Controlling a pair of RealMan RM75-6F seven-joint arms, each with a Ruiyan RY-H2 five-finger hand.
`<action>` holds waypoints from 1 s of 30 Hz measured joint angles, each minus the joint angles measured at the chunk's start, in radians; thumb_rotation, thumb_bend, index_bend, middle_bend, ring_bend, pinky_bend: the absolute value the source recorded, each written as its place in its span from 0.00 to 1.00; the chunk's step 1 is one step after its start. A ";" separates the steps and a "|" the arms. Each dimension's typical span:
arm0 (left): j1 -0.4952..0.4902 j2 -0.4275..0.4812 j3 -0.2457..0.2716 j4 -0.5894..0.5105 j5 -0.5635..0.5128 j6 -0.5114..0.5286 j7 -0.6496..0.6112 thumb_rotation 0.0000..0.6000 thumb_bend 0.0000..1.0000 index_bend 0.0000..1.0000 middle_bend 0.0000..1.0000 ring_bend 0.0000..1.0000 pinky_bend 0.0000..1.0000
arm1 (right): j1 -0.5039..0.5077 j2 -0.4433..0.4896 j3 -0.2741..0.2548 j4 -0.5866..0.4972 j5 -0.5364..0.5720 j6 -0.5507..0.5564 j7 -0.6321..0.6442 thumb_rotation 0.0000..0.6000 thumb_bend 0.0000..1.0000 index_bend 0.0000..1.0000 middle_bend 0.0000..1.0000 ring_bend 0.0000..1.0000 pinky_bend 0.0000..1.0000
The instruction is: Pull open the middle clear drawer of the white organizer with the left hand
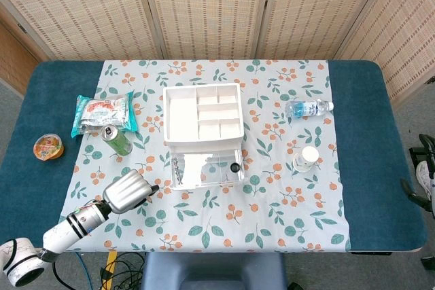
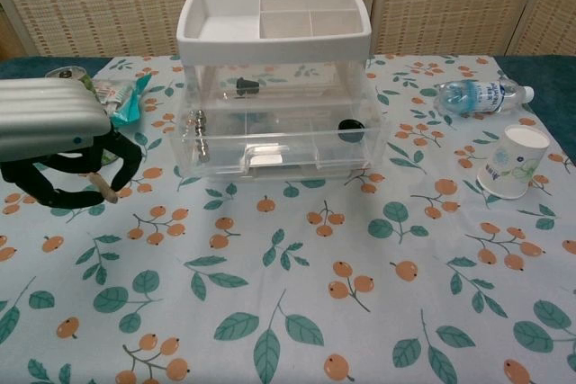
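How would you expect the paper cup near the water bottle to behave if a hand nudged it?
The paper cup looks thin-walled and probably light, so it would likely slide or tip easily. It stands upside down on the tablecloth; once tipped, its round, tapered shape would probably roll in a curve.

No legible text, brand, number or sign in either view.

The water bottle (image 2: 483, 94), far right, carries a blue label; its print is too small to read. The snack packet (image 1: 103, 113), far left, shows red and white print, unreadable. The green can (image 1: 116, 139) has markings that cannot be made out. The paper cup (image 2: 511, 161), right, bears a leafy pattern, no lettering. The small tub (image 1: 48, 146) at the far left edge has an orange lid, no readable characters.
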 measured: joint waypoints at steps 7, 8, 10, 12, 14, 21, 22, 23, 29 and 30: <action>0.012 -0.012 -0.014 0.022 0.005 0.022 -0.015 1.00 0.34 0.49 0.99 1.00 1.00 | 0.000 -0.002 0.001 0.005 -0.001 0.003 0.004 1.00 0.30 0.00 0.11 0.12 0.10; 0.015 -0.010 -0.015 0.021 0.006 0.027 -0.015 1.00 0.34 0.48 0.99 1.00 1.00 | 0.000 -0.003 0.001 0.006 -0.001 0.003 0.004 1.00 0.30 0.00 0.11 0.12 0.10; 0.024 -0.002 -0.017 0.017 0.006 0.044 -0.015 1.00 0.34 0.48 0.99 1.00 1.00 | -0.001 -0.002 0.000 0.007 -0.001 0.003 0.004 1.00 0.30 0.00 0.11 0.12 0.10; 0.034 0.007 -0.021 0.010 0.004 0.062 -0.016 1.00 0.34 0.48 0.99 1.00 1.00 | -0.001 -0.001 0.000 0.006 -0.001 0.004 0.005 1.00 0.30 0.00 0.11 0.12 0.10; 0.049 0.021 -0.025 0.000 0.000 0.087 -0.018 1.00 0.34 0.48 0.99 1.00 1.00 | -0.002 0.000 0.000 0.006 -0.002 0.006 0.006 1.00 0.30 0.00 0.11 0.12 0.10; 0.123 0.071 -0.047 -0.034 -0.041 0.187 -0.006 1.00 0.34 0.47 0.93 0.94 1.00 | -0.005 0.007 -0.004 0.006 -0.008 0.007 0.009 1.00 0.30 0.00 0.11 0.12 0.10; 0.135 0.080 -0.054 -0.042 -0.065 0.198 -0.002 1.00 0.34 0.47 0.91 0.92 1.00 | -0.005 0.007 -0.006 0.007 -0.010 0.005 0.012 1.00 0.30 0.00 0.11 0.12 0.10; 0.145 0.087 -0.060 -0.047 -0.086 0.208 0.001 1.00 0.34 0.46 0.89 0.88 1.00 | -0.005 0.007 -0.008 0.009 -0.011 0.003 0.014 1.00 0.30 0.00 0.11 0.12 0.10; 0.247 0.138 -0.102 -0.080 -0.276 0.291 0.039 1.00 0.33 0.38 0.73 0.65 0.84 | 0.004 0.008 -0.026 0.018 -0.030 -0.032 0.023 1.00 0.32 0.00 0.11 0.12 0.10; 0.269 0.148 -0.108 -0.088 -0.316 0.304 0.047 1.00 0.32 0.35 0.68 0.59 0.77 | 0.007 0.009 -0.029 0.019 -0.035 -0.039 0.025 1.00 0.32 0.00 0.11 0.12 0.10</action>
